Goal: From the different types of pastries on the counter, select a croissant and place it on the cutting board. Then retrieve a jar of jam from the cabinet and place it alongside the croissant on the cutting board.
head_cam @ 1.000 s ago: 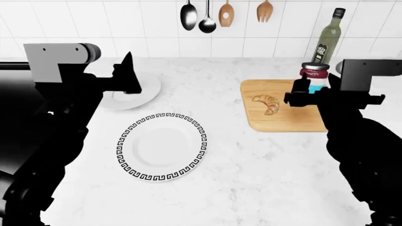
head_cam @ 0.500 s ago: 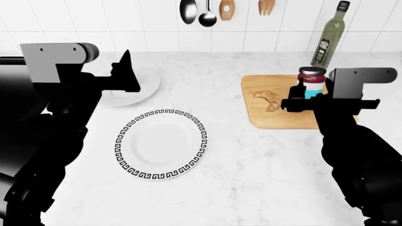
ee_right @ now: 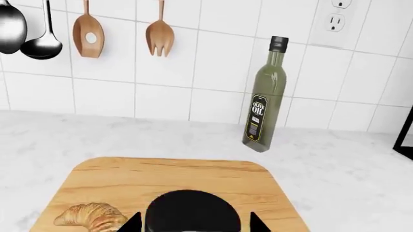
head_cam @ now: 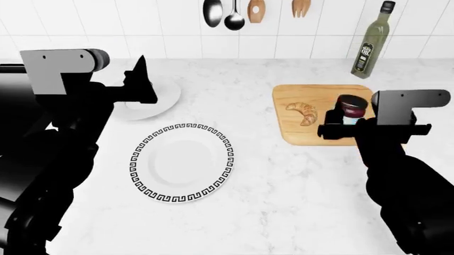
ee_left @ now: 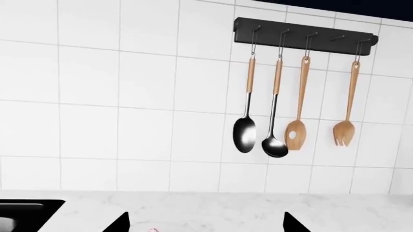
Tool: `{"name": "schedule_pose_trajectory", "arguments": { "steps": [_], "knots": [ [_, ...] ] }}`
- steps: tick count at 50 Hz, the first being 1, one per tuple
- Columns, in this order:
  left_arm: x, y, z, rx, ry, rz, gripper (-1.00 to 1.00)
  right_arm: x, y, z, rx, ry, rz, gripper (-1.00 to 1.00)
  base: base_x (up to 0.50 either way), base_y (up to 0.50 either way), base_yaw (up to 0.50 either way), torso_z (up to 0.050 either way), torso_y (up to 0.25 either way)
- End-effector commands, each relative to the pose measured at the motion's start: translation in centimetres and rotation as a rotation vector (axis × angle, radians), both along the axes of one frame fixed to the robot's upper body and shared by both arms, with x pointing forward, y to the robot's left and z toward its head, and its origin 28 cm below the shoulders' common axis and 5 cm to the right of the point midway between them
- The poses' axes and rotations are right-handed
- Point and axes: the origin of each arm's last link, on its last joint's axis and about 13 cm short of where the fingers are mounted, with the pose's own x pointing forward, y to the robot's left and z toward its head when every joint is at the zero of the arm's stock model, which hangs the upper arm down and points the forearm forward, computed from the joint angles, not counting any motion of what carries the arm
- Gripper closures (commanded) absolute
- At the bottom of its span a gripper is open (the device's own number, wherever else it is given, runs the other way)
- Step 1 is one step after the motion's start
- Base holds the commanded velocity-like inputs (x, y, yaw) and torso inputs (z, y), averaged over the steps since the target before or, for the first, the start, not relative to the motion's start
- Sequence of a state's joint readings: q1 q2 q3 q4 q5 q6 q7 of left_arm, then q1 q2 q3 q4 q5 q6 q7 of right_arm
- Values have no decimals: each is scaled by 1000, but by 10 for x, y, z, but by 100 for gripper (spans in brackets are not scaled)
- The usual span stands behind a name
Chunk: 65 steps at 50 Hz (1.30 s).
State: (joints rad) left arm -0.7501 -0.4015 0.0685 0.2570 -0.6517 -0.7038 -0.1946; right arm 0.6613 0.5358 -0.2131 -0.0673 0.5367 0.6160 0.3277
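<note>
1. the right gripper [head_cam: 339, 126] is pinching the jar of jam [head_cam: 352, 109] between its dark fingers, holding it over the right half of the cutting board [head_cam: 298, 135]; whether the jar's base is touching the wood cannot be told.
2. in the right wrist view the jar's black lid [ee_right: 191, 212] is filling the space between the 2 fingertips [ee_right: 132, 223], with the board's tan surface spreading out beyond it.
3. the croissant [head_cam: 303, 112] is lying on the board just beside the jar, on the side toward the middle of the counter [head_cam: 284, 180], apart from the jar.
4. the left gripper [head_cam: 142, 85] is hovering over a plain white plate [head_cam: 159, 103] near the back of the counter; its fingers [ee_left: 119, 223] are standing spread apart in the left wrist view, with only a faint pink speck seen between them.
5. a faint pink speck [ee_left: 153, 230] is showing at the edge of the left wrist view, too small to identify.
6. a round plate with a black greek-key rim [head_cam: 182, 163] is sitting on the marble nearer the robot, well apart from the board.
7. a tall green oil bottle [head_cam: 373, 41] is standing upright against the tiled wall behind the board.
8. 4 utensils are hanging from a black rail [ee_left: 303, 36] on the wall: a dark spoon [ee_left: 244, 133], a ladle [ee_left: 274, 145], a wooden slotted spoon [ee_left: 295, 133] and a wooden fork [ee_left: 344, 131].
</note>
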Motion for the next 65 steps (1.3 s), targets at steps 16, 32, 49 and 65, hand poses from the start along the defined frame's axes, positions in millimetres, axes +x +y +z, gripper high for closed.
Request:
{"name": "schedule_pose_trajectory", "arguments": {
  "steps": [16, 32, 49, 65],
  "knots": [
    [-1, -1, 1, 0, -7, -4, -100, -18, 4, 3, -17, 5, 33, -100, 0, 0, 0, 0, 0],
    [-19, 5, 20, -67, -53, -16, -100, -57, 11, 78, -38, -234, 50, -100, 0, 0, 0, 0, 0],
    [-94, 4, 35, -123, -258, -23, -100, -124, 44, 96, -136, -597, 88, -100, 0, 0, 0, 0, 0],
    [-156, 9, 23, -213, -515, 45, -100, -169, 44, 80, -177, -755, 46, -100, 0, 0, 0, 0, 0]
  ]
}}
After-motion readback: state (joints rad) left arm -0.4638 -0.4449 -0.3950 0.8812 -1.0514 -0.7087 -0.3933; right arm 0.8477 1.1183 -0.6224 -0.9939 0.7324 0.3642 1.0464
